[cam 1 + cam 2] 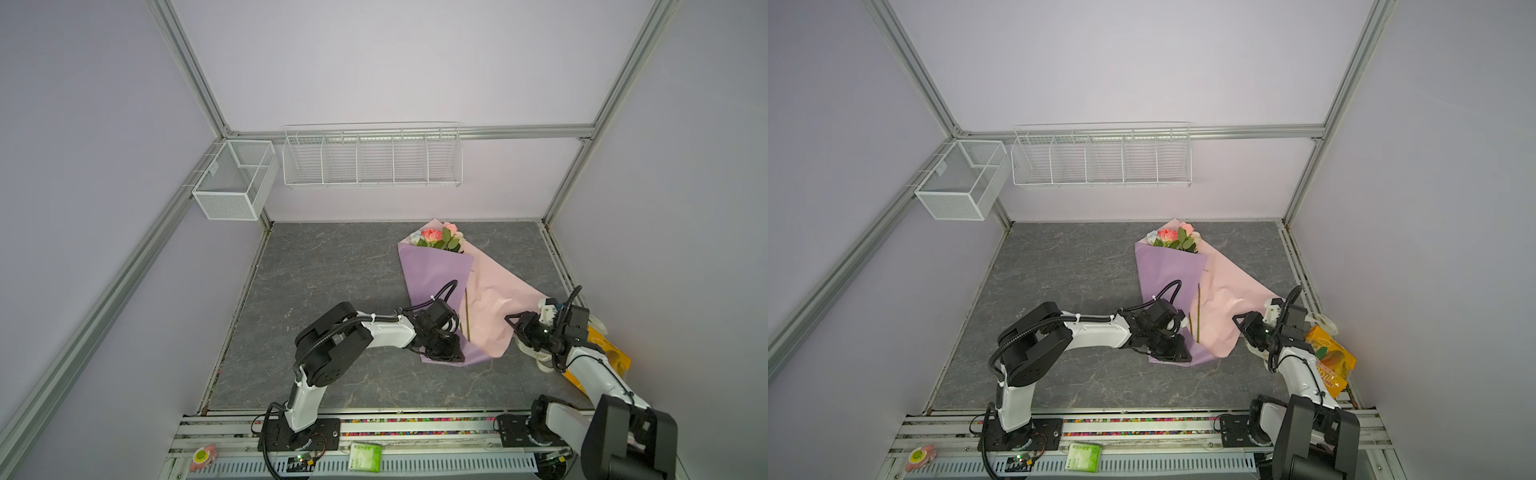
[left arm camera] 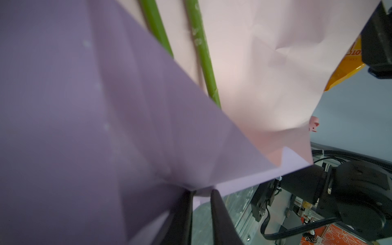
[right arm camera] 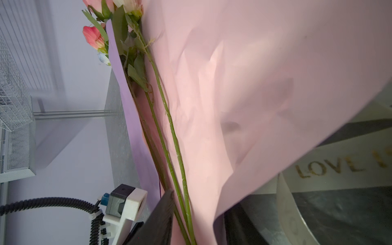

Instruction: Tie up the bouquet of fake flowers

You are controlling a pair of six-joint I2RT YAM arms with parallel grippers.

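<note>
**Lilac paper (image 1: 432, 278) pinched at its corner**

The bouquet of fake flowers (image 1: 440, 239) lies on the grey table (image 1: 324, 270), right of the middle. Its blooms point toward the back wall and its stems run forward over the paper, with the lilac flap folded across them. The left gripper (image 2: 201, 196) is pressed together on the paper's front lilac corner. The right gripper (image 1: 513, 321) sits at the pink edge; whether it grips, I cannot tell. A lettered ribbon (image 3: 328, 167) lies just beside that edge.

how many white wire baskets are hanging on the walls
2. A mesh box hangs on the left wall by the back corner. A long divided rack hangs on the back wall, just beside it. None looks hidden.
</note>
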